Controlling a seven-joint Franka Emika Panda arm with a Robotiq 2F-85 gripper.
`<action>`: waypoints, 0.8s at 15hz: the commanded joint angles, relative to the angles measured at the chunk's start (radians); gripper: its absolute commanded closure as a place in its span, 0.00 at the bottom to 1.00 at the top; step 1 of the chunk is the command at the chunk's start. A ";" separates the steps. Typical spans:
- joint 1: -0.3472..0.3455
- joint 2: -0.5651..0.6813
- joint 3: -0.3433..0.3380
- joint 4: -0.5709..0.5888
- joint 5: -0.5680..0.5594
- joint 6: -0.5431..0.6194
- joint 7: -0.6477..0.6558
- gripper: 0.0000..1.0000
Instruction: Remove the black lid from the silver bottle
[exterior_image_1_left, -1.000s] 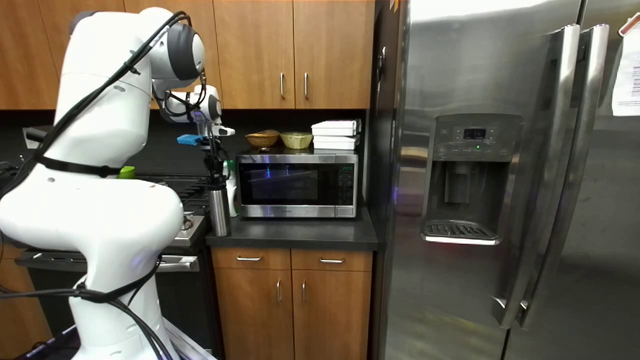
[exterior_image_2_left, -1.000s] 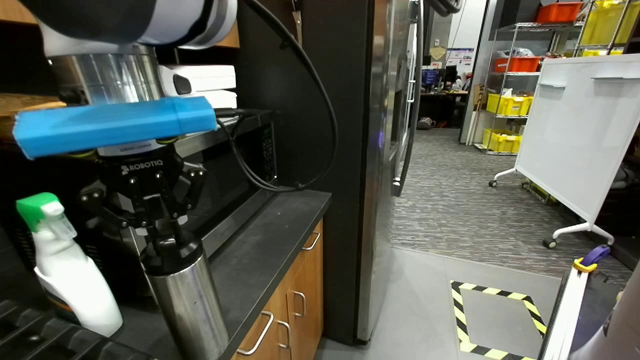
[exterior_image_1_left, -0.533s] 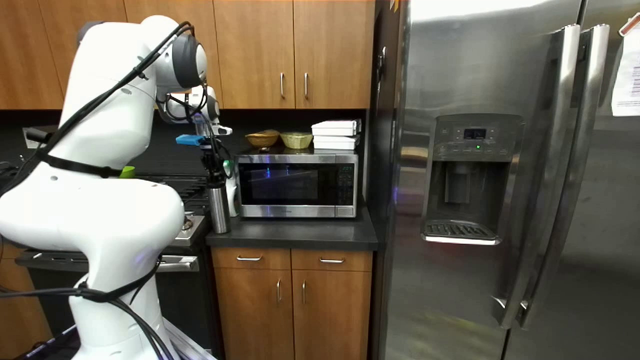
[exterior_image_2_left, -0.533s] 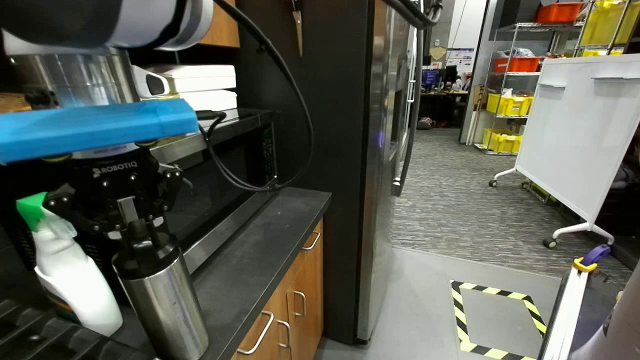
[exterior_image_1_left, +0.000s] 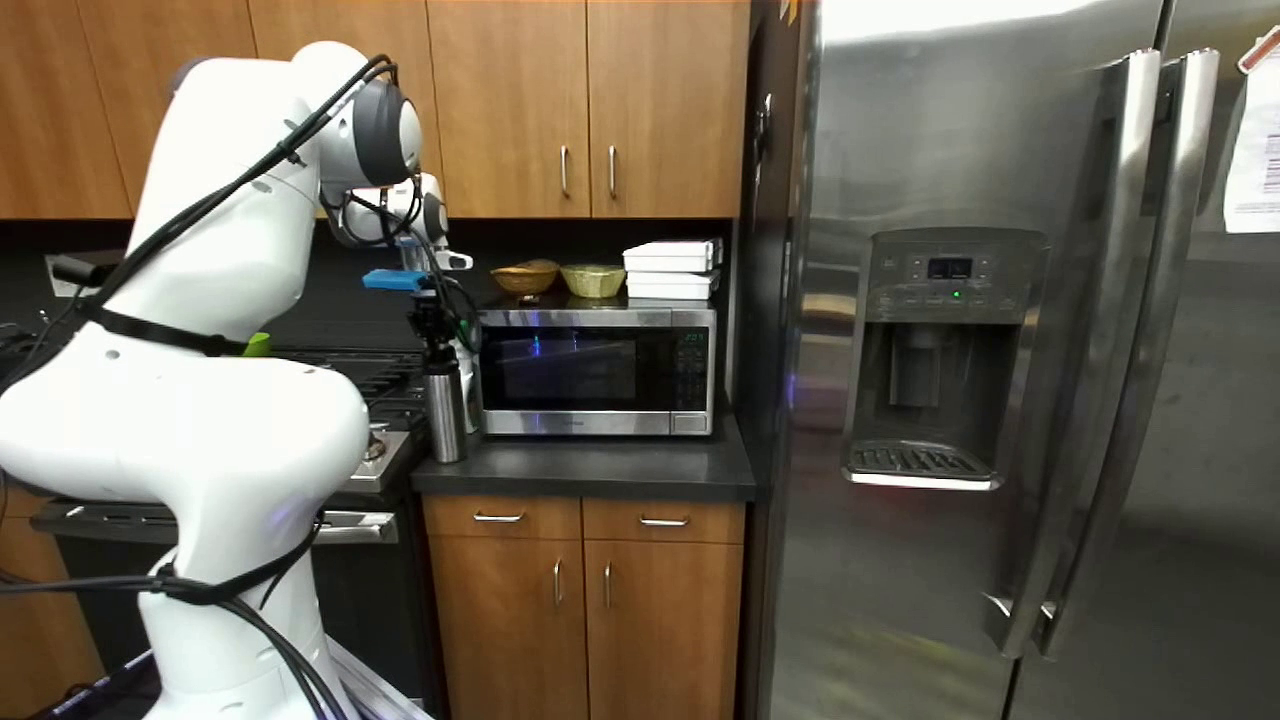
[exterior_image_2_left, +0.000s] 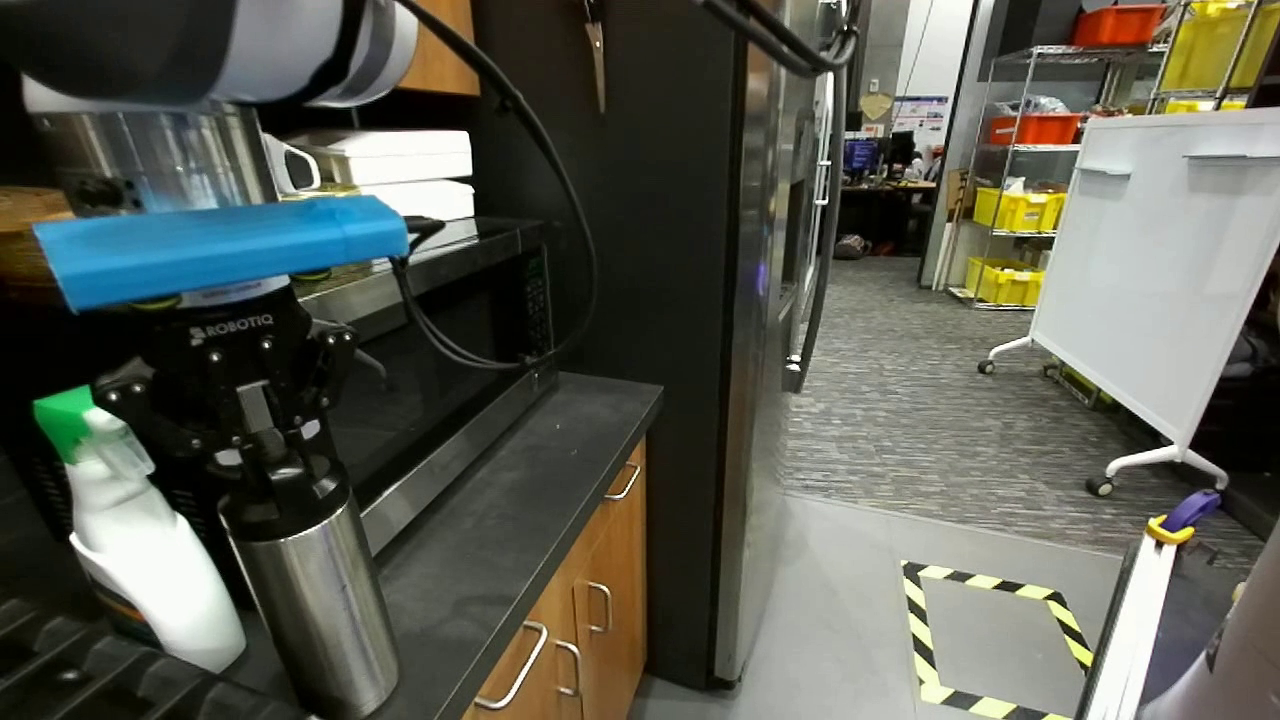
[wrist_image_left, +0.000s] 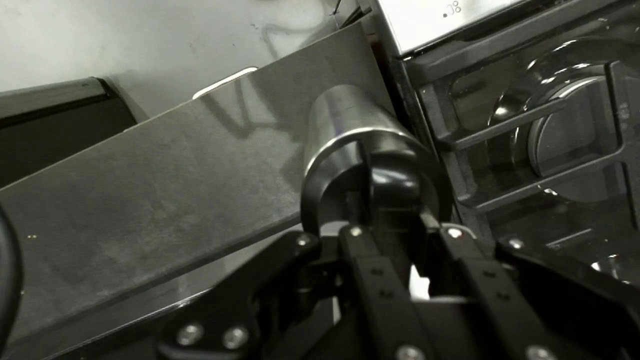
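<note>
The silver bottle (exterior_image_1_left: 446, 415) stands about upright at the counter's stove-side end, near the microwave; it also shows in an exterior view (exterior_image_2_left: 320, 600) and in the wrist view (wrist_image_left: 345, 112). Its base touches the counter. The black lid (exterior_image_2_left: 285, 508) is seated on the bottle's top, with no gap visible between them. It has a raised black handle, seen in the wrist view (wrist_image_left: 395, 175). My gripper (wrist_image_left: 391, 212) points down over the lid, its fingers closed on both sides of that handle. In an exterior view the gripper (exterior_image_2_left: 262, 440) partly hides the handle.
The microwave (exterior_image_1_left: 595, 370) stands on the dark counter (exterior_image_1_left: 600, 468), right behind the bottle. A white spray bottle with a green head (exterior_image_2_left: 150, 560) is close beside it. The stove (wrist_image_left: 540, 150) adjoins on one side. The steel fridge (exterior_image_1_left: 940, 560) stands past the counter's far end.
My gripper and the silver bottle have moved together, a short way back over the counter. The lid stays on the bottle and the fingers stay closed on it.
</note>
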 joint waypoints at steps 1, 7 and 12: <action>0.004 0.013 -0.022 0.016 0.000 -0.016 -0.093 0.94; -0.007 0.003 -0.016 0.003 0.015 -0.034 -0.267 0.94; -0.022 0.000 -0.005 0.004 0.022 -0.058 -0.437 0.94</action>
